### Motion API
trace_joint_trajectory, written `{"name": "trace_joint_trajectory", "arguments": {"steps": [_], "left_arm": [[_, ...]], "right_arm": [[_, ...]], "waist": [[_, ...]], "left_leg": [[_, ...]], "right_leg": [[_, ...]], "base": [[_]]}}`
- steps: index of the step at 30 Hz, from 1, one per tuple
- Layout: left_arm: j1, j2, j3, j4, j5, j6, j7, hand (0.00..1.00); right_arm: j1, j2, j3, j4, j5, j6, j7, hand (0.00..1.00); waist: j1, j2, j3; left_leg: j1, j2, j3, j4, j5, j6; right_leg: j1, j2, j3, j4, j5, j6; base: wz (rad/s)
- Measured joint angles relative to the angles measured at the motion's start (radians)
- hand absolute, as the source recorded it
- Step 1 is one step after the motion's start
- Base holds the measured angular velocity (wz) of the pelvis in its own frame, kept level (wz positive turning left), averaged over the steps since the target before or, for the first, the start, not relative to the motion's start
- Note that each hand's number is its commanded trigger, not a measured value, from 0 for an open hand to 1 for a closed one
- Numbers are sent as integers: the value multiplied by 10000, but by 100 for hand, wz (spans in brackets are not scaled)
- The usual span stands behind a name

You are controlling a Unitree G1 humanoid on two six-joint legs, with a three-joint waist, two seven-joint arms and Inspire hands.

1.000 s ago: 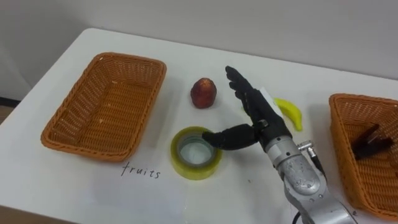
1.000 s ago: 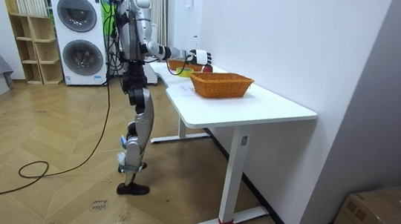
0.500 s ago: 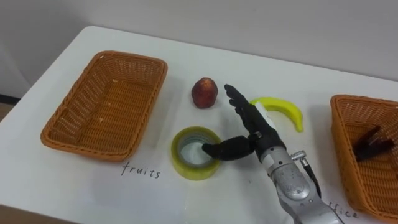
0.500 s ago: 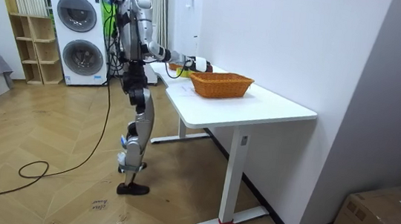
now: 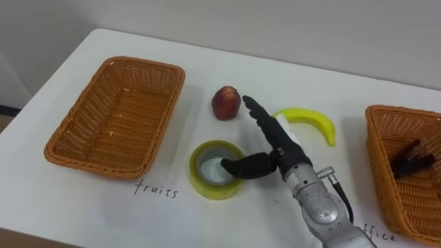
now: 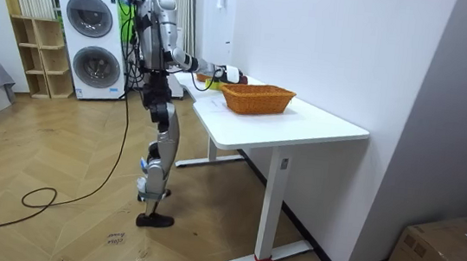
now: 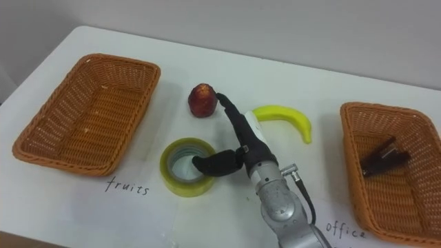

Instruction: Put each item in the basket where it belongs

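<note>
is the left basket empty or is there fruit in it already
Empty. The left basket shows only bare wicker inside; the apple and banana lie on the table outside it.

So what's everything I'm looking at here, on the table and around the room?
table: one, white, in front of the robot
left basket: one, brown wicker, table's left, empty
right basket: one, brown wicker, table's right
dark thing: one, dark brown, inside the right basket; too small to identify
tape roll: one, yellow-green, table's middle front
apple: one, red, behind the tape roll
banana: one, yellow, right of the apple
washing machines: two, white, stacked behind the robot
shelf: one, wooden, beside the washing machines
cardboard box: one, brown, on the floor
right hand: one, dark, fingers straight, thumb reaching into the tape roll's hole
</note>
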Motion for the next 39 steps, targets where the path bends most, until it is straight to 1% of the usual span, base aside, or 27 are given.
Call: {"name": "trace_joint_trajectory", "arguments": {"steps": [11,14,17,18,21,28,31,33,36,39], "left_arm": [[42,-6,-6,-39,-6,-5,-18,0],[50,-4,-5,-65,2,-2,23,0],[98,-3,-6,-77,64,33,29,0],[167,-3,-13,-185,81,71,17,0],[194,-9,-14,-257,186,274,-1,0],[82,1,-14,-375,197,325,6,0],[32,32,-14,-375,185,328,3,0],[57,65,-11,-374,185,327,-1,0],[67,79,2,-371,174,327,-35,0],[63,80,1,-371,173,327,-162,0]], "right_arm": [[9,14,48,-1,-409,0,128,0],[10,43,64,0,-433,1,171,0],[11,53,78,274,-608,18,244,0],[10,52,33,287,-610,100,357,0],[7,53,6,284,-736,124,653,0],[-3,-6,-74,408,-721,148,1300,0],[-4,-12,-91,406,-718,226,1493,0],[-6,-12,-154,404,-718,233,1654,0],[-6,-12,-205,392,-724,280,1847,0],[-17,-12,-282,376,-731,331,2020,0]], "waist": [[-25,-3,-2],[-26,-3,-1],[-29,-48,1],[-31,-69,12],[-32,-88,8],[-40,-110,13],[-46,-155,5],[-45,-236,10],[-41,-358,-20],[-36,-409,-19]], "left_leg": [[-1,-8,-87,79,2,1],[-2,-24,-202,107,2,2],[5,-28,-198,140,2,2],[-2,-27,-194,145,2,2],[-2,-27,-229,128,-2,1],[21,-32,-299,153,-2,0],[24,-32,-316,166,-1,-2],[20,-32,-351,168,0,-3],[20,-37,-401,168,-1,-3],[21,-43,-421,169,-1,-3]], "right_leg": [[28,-6,-103,-1,2,4],[57,-13,-138,-2,2,4],[89,-29,-234,1,2,4],[87,-30,-240,2,2,4],[97,-27,-238,7,2,4],[169,-23,-248,13,2,4],[185,-23,-265,14,2,4],[200,-23,-318,13,2,4],[215,-23,-353,14,2,4],[223,-26,-363,14,3,4]], "base": [[1],[6],[1],[0],[0],[1],[0],[4],[5],[1]]}}
